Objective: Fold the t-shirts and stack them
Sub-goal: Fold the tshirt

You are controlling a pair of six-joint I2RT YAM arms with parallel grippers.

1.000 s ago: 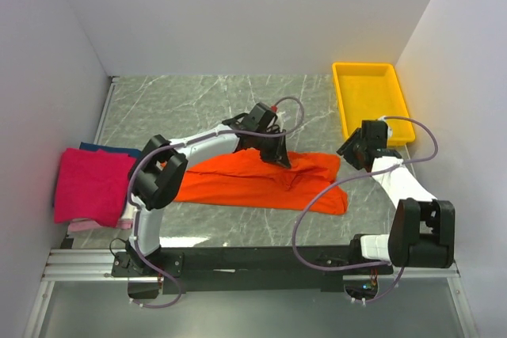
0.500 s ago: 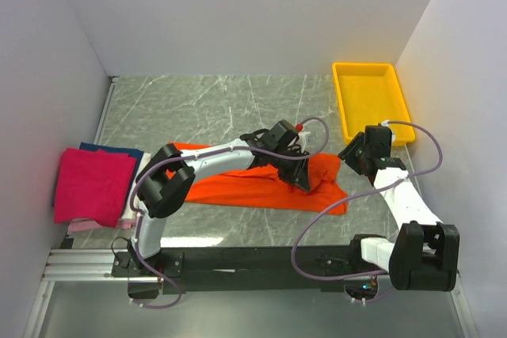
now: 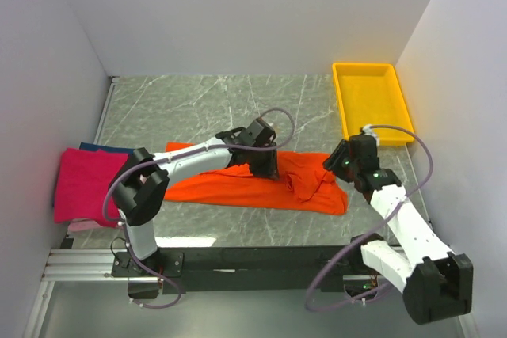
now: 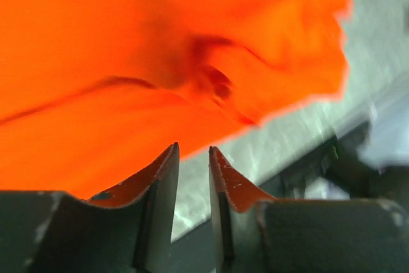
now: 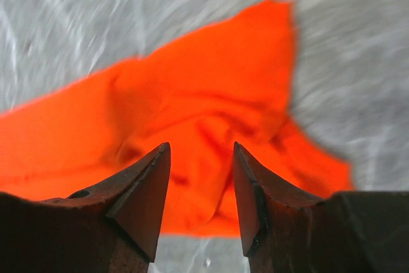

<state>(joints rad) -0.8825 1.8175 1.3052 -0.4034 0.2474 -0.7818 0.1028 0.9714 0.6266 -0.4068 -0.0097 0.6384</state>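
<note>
While the bright orange short-sleeved cloth t-shirt (image 3: 230, 184) lies spread and rumpled across the middle of the grey marbled table (image 3: 198, 108), the left end effector (image 4: 192, 150) hangs over its middle, jaws parted by a narrow gap with nothing between them. The right end effector (image 5: 201, 148) hovers over the shirt's crumpled right end, its jaws wider apart and likewise empty. At the table's left edge a folded magenta-pink t-shirt (image 3: 85, 186) tops a stack, with a dark blue t-shirt (image 3: 107, 148) and a pale t-shirt (image 3: 83, 228) showing beneath it, well apart from the yellow plastic tray (image 3: 342, 108) at the far right.
</note>
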